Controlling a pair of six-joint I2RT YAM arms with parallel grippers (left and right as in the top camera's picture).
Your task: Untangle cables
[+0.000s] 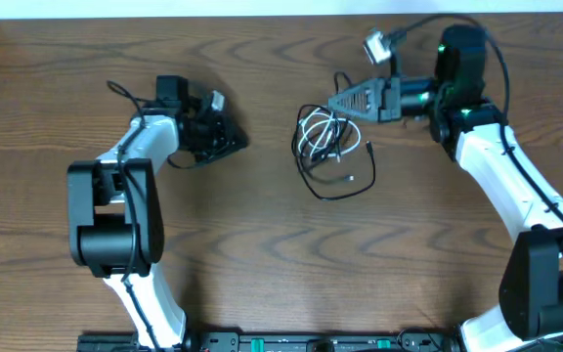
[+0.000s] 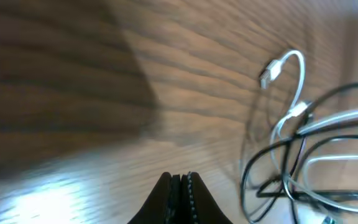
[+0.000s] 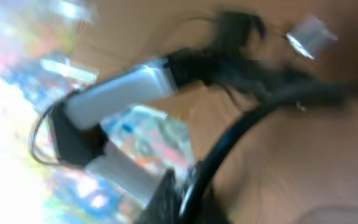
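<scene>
The brown wood-grain desk (image 1: pixel 262 254) shows its far edge along the top of the overhead view, with a pale strip (image 1: pixel 213 8) beyond it. Its left edge appears at the upper left corner. Both arm bases sit at the near edge. The widest open room is the bare wood in the near middle, between the two arms. A narrower bare band lies between the left gripper (image 1: pixel 241 144) and the tangle of thin cords (image 1: pixel 328 147).

The tangle lies right of centre in the far half of the desk, apart from the far edge and well apart from the left edge. It is loose and flat. A white cord (image 1: pixel 313 132) forms several small overlapping loops at the upper left. Black cords (image 1: pixel 345 188) make wider loops that cross it and spread toward the near side, with small plug ends lying free at the right. The left wrist view shows the white cord's plug (image 2: pixel 267 74) arched clear of the loops, and black strands crossing the white.

Left gripper: clenched, fingers pressed together on nothing, short of the tangle on its left side.

Right gripper (image 1: pixel 334 102): clenched at the tangle's far right edge. Its blurred wrist view shows one black cord (image 3: pixel 241 124) running into the fingertips — grasped.
</scene>
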